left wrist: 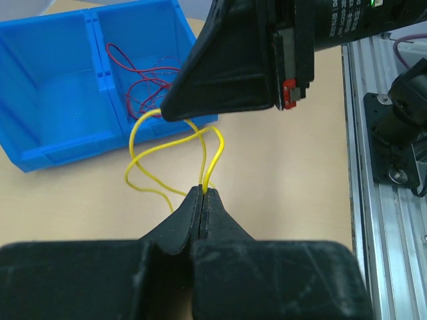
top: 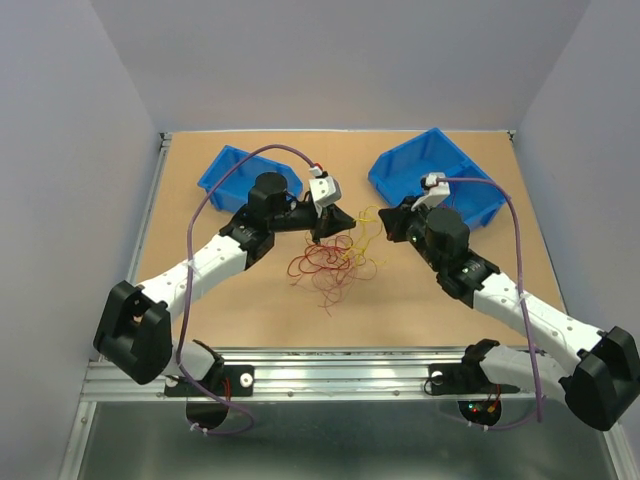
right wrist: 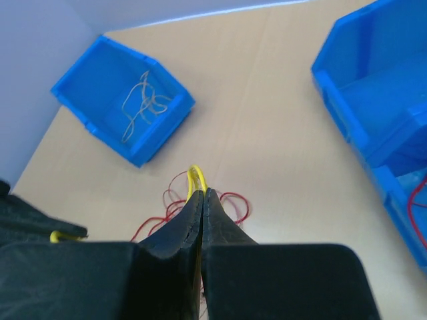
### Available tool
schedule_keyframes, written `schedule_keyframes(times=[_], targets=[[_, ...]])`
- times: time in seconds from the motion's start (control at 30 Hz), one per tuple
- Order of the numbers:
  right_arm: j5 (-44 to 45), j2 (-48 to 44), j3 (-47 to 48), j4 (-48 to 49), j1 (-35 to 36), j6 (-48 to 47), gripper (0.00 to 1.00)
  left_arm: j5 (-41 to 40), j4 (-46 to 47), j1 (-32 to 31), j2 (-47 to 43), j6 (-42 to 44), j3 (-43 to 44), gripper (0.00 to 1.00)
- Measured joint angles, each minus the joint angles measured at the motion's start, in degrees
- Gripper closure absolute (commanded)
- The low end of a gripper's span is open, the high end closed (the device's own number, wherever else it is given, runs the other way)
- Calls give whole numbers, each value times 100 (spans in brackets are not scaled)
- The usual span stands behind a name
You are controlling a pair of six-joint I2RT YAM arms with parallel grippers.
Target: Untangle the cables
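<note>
The cables (top: 325, 262) lie in a loose heap of dark red, orange and yellow loops on the table between the two arms. My left gripper (top: 333, 226) is shut on a yellow cable (left wrist: 207, 150), which loops up from its fingertips (left wrist: 202, 192). My right gripper (top: 382, 224) is shut on a yellow loop (right wrist: 195, 176) that pokes out at its tips (right wrist: 203, 192), above dark red cables (right wrist: 172, 203). In the left wrist view the right gripper's dark fingers (left wrist: 220, 73) hang close above the yellow loops. The two grippers face each other, close together.
A blue bin (top: 228, 170) at the back left holds pale thin cables (right wrist: 141, 101). A divided blue bin (top: 455, 170) at the back right holds dark red cables (left wrist: 140, 83). An aluminium rail (left wrist: 373, 220) runs along the near table edge.
</note>
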Motion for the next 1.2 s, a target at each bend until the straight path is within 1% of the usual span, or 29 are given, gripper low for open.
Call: schedule_keyframes(times=[0.03,0.13,0.23,0.37,0.43,0.47,0.6,0.7,0.93,1.2], targets=[[-216,0,-85,131,0,-46,99,28,-2,2,0,13,0,95],[-758,0,-240,426,0,-146,99,114,-7,9,2,63,0,91],[-1257,0,-319,717,2,-221,99,105,-20,13,24,79,15,91],[-1705,-2,-341,979,0,-249,99,20,-44,13,146,85,66,90],[-1963,0,-341,1121,2,-249,100,7,-57,13,264,83,118,87],[-2072,7,-341,1180,4,-249,99,4,-61,13,334,85,140,82],[-2505,186,-341,1390,13,-247,99,-70,-166,11,439,155,157,78],[-2645,317,-341,1438,39,-247,99,-258,-221,11,439,205,162,78],[-2664,374,-341,1456,39,-245,99,-538,-262,11,435,299,160,78],[-2653,553,-337,1427,39,-247,98,-872,-264,13,308,369,160,82]])
